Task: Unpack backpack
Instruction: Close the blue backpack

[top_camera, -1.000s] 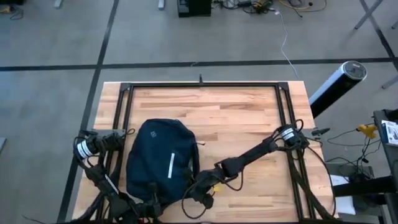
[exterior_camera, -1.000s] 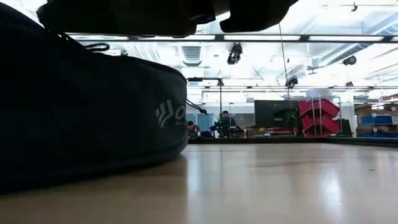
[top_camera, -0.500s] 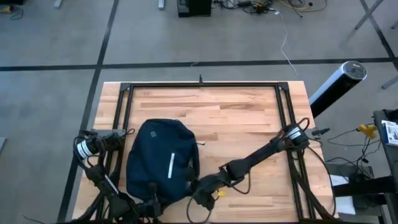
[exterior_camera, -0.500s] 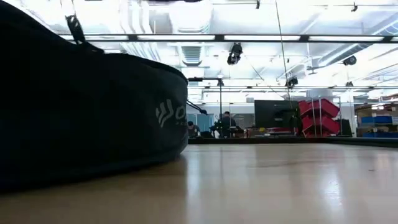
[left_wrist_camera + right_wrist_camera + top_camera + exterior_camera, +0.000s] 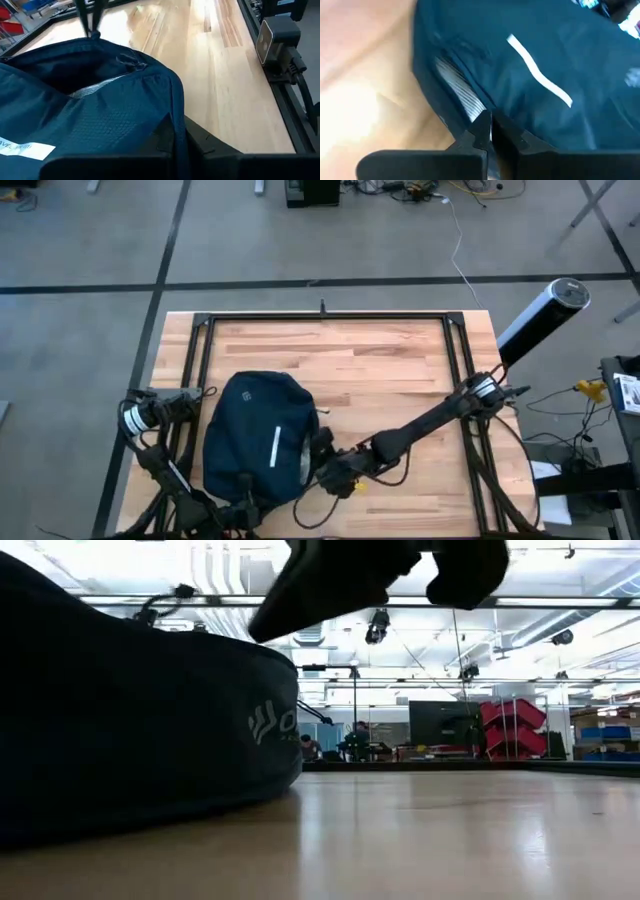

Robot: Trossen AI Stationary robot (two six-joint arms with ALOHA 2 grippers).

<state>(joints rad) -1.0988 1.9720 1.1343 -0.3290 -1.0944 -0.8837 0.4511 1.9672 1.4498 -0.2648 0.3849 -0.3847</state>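
The dark navy backpack (image 5: pixel 262 435) lies flat on the left half of the wooden table, white stripe (image 5: pixel 276 444) facing up. A slit on its right side shows silvery lining (image 5: pixel 462 95). My right gripper (image 5: pixel 490 125) is shut, with its tips toward the far end of that slit; in the high view it is at the backpack's right edge (image 5: pixel 320 454). My left gripper (image 5: pixel 182 142) sits at the backpack's near end (image 5: pixel 243 498), shut on the fabric. A zip pull (image 5: pixel 92 27) stands up from the backpack's far part. My left gripper holds a fold of navy fabric at the backpack's near end (image 5: pixel 177 117) between its two fingers, coming level from the table's near side. The backpack rests on the table. My right gripper's shut fingertips (image 5: pixel 482 122) touch the backpack toward the slit's far end, slanting down from the right. Whether they pinch anything cannot be told.
A black metal frame (image 5: pixel 320 318) runs around the table top. Bare wood (image 5: pixel 390 370) lies to the right of and beyond the backpack. A camera mount (image 5: pixel 280 45) stands on the table's near rail.
My right gripper has gone from near the table's front edge toward the far edge, onto the backpack's right side, where its shut tips now meet the slit. The backpack has stayed in place.
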